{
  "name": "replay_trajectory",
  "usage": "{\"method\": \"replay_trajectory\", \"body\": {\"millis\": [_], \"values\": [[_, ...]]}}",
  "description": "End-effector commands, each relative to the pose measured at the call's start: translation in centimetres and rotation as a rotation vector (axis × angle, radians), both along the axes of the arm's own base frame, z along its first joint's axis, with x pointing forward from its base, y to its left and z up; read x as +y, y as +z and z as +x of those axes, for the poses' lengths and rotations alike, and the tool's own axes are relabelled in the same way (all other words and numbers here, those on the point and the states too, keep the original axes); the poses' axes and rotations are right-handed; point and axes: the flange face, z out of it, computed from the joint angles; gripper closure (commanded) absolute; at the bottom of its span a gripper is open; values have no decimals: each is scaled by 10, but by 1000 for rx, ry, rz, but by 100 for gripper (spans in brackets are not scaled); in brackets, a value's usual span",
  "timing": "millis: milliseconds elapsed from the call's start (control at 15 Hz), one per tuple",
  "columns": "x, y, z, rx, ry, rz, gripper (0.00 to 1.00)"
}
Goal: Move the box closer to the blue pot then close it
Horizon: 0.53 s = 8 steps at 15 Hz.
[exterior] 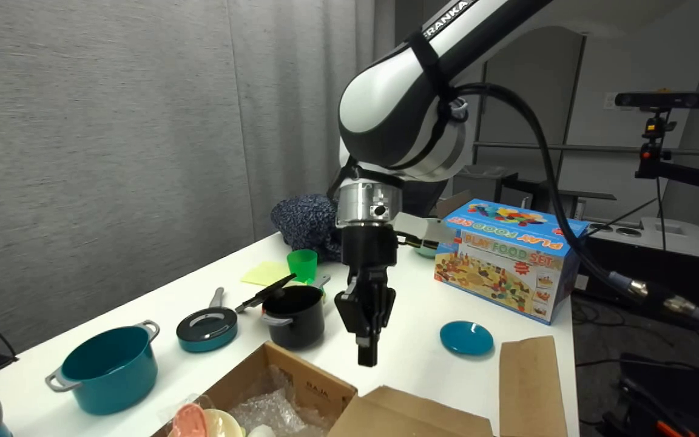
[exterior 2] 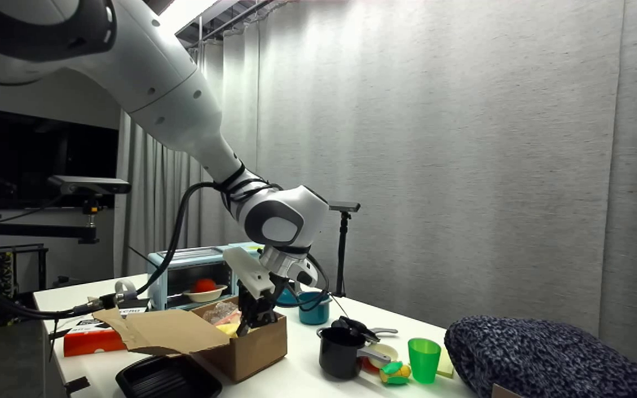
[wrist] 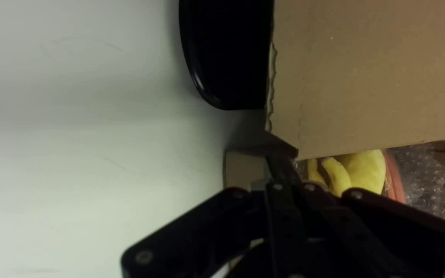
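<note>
The fingers (exterior: 368, 351) are pressed together, nothing visible between them, probably for pushing. By them stands the box (exterior 2: 263, 345), flap (wrist: 373, 77) splayed since closing seemingly comes last; beyond it, the blue pot (exterior: 116, 382).

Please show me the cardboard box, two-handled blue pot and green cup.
Cardboard box (exterior 2: 261, 348), in an exterior view: outer wall.
Blue pot (exterior: 120, 388), in an exterior view: outer wall.
Green cup (exterior 2: 424, 362), in an exterior view: outer side.
</note>
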Motion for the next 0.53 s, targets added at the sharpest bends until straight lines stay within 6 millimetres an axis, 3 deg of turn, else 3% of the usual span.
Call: {"method": "replay_trajectory", "body": {"millis": [0, 400, 467], "values": [[4, 9, -4, -2, -5, 44, 100], [5, 31, 27, -141, -118, 46, 100], [16, 30, 39, -176, -128, 40, 100]]}}
